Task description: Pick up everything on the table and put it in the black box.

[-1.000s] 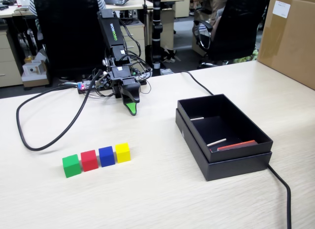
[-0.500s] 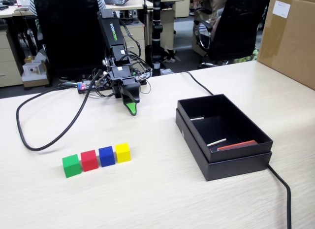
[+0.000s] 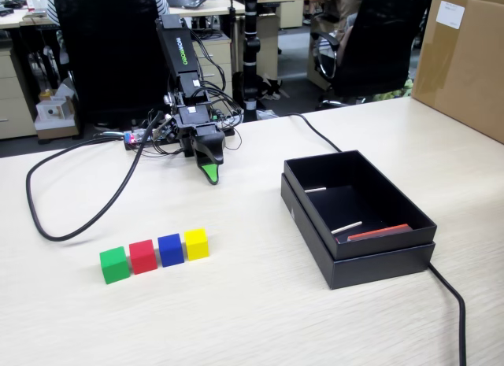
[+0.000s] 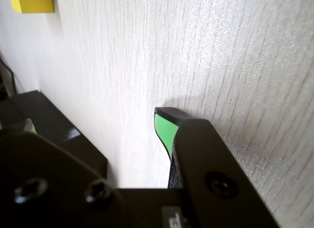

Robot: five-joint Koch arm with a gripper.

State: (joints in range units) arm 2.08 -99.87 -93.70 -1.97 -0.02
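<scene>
Cubes in a neat row on the table, side by side with narrow gaps: green cube, red cube, blue cube, yellow cube. Gripper far back near the arm's base, tip pointing down at the bare wood, well apart from the row. From the tip, in the fixed view, cubes toward the camera and a bit left; yellow nearest, green farthest. Row slanting, so a squeeze across it and not along it looks best, perhaps yellow first since one side stands free. Box off to the right, open, well apart from the cubes; two small white sticks and a flat red strip already inside, hard to name. No cube in it yet. Nothing held. In the wrist view both green tips showing, the other at the left edge, wide apart, so open. There, just a corner of yellow at the top left edge, other cubes cut off. Black cable looping on the left, clear of the row.
</scene>
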